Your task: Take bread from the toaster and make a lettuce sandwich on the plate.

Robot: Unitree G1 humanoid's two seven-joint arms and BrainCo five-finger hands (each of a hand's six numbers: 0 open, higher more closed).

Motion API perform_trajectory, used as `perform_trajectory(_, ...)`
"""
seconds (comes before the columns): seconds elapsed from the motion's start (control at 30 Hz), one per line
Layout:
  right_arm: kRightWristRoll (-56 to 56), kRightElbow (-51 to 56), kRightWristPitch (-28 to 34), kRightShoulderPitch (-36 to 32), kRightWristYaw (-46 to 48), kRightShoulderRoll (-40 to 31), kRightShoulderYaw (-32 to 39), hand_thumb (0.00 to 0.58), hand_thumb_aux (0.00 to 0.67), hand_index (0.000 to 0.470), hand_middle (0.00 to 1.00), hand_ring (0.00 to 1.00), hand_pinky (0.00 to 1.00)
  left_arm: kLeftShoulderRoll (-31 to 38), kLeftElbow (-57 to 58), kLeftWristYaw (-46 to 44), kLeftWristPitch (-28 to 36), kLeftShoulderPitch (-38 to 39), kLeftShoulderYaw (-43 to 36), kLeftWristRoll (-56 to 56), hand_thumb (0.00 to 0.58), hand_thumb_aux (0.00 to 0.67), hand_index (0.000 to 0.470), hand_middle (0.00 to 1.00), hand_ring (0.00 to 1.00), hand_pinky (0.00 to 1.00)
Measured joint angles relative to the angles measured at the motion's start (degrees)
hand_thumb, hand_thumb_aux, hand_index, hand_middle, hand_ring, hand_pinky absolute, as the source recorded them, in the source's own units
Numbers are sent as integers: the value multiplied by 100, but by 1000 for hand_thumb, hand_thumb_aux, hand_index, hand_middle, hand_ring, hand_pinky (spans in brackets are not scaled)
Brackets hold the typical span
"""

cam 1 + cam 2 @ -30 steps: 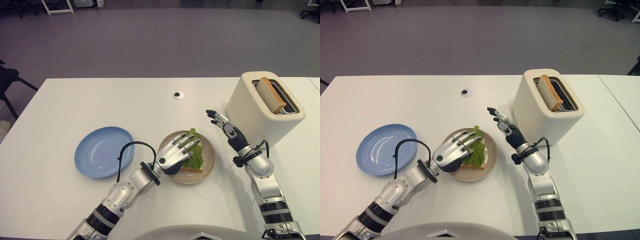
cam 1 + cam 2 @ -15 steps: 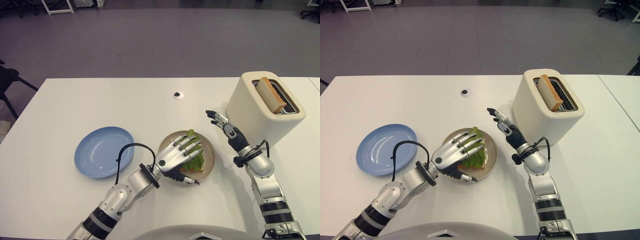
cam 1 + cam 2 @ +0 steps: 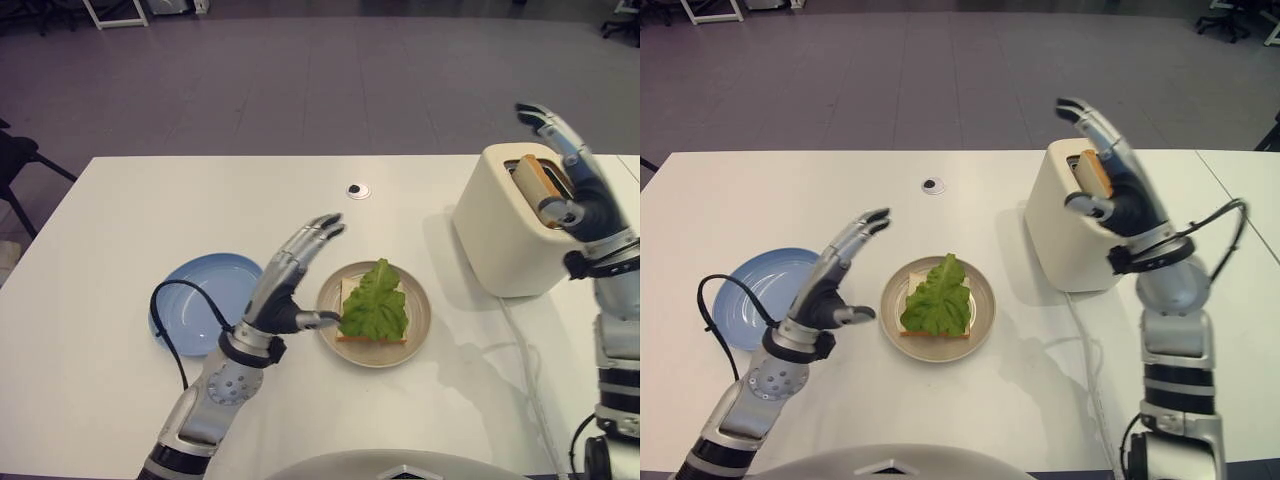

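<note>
A beige plate (image 3: 419,338) in the table's middle holds a slice of bread (image 3: 345,298) with a green lettuce leaf (image 3: 375,311) lying on top. The cream toaster (image 3: 505,238) stands at the right with a second slice of bread (image 3: 535,182) sticking up from its slot. My right hand (image 3: 568,178) is raised open over the toaster top, its fingers spread just above and behind that slice, not closed on it. My left hand (image 3: 290,282) is lifted open to the left of the plate, holding nothing.
A blue plate (image 3: 185,303) lies left of the beige one, partly behind my left arm. A small round black-and-white disc (image 3: 357,190) sits on the table farther back. The toaster's cable (image 3: 520,357) trails toward the front edge at the right.
My left hand has lifted off the lettuce and drawn back to the left, leaving the leaf on the bread. My right hand has risen from beside the toaster to over its slot.
</note>
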Motion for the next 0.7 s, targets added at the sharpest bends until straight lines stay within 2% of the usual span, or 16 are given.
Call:
perform_trajectory(0.13,-1341,1044,83,-100,-793,-623,-59,0,0,0,0,0,0,-37,389,-469,-82,-13,-46,-263,0,0,0,0,0,0)
perform_trajectory(0.33,-2042,2001,360,-150,-1286,-872,285,0,0,0,0,0,0,-152,570,-817,-277,-48,-55,-271,0,0,0,0,0,0)
perform_trajectory(0.4,-2097,2137,434,-170,-1334,-926,403,278,187,131,0,0,0,-171,586,-871,-307,-51,-50,-256,0,0,0,0,0,0)
perform_trajectory(0.43,-2104,2194,471,-180,-1336,-970,451,366,263,184,0,0,0,-192,607,-889,-317,-50,-44,-253,0,0,0,0,0,0)
perform_trajectory(0.47,-2106,2241,490,-186,-1329,-1022,505,462,368,258,0,0,0,-215,621,-902,-321,-50,-33,-243,0,0,0,0,0,0)
perform_trajectory(0.53,-2050,2241,477,-205,-1319,-1039,590,538,489,343,0,0,0,-227,625,-926,-337,-51,-2,-207,0,0,0,0,0,0)
perform_trajectory(0.6,-1991,2223,523,-219,-1272,-1042,644,566,568,398,0,0,0,-236,626,-953,-365,-51,29,-172,0,0,0,0,0,0)
perform_trajectory(0.63,-1907,2215,535,-219,-1236,-1042,656,580,667,468,0,0,0,-252,628,-963,-370,-51,44,-146,0,0,0,0,0,0)
perform_trajectory(0.7,-1808,2186,541,-219,-1192,-1042,700,580,670,470,0,0,0,-279,629,-971,-382,-51,50,-137,0,0,0,0,0,0)
